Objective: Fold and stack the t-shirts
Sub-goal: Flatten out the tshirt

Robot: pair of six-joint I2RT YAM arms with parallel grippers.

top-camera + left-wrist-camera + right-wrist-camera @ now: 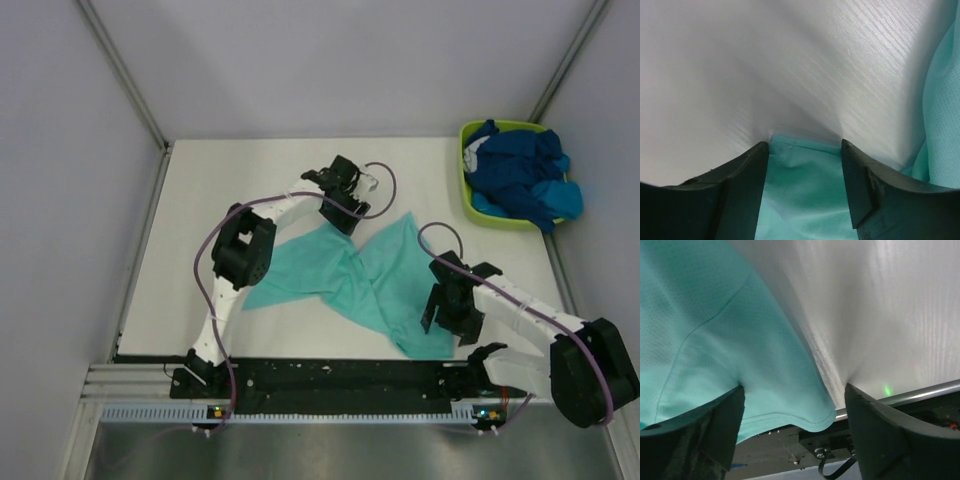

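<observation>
the left pincer stands spread over the far hem of the soft mint teal-green t-shirt, with cloth between its jaws but not pinched. the shirt lies rumpled and twisted mid white tabletop, unfolded. the right pincer is spread too, straddling the shirt's near right corner. far right, dark navy and brighter blue t-shirts sit heaped in the lime-green plastic tub. nothing looks folded or stacked yet.

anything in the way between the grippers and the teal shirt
Nothing visible. The left gripper is open with the far hem of the mint t-shirt between its fingers, and the right gripper is open with the shirt's near corner between its fingers. Only bare table lies beside them.
</observation>
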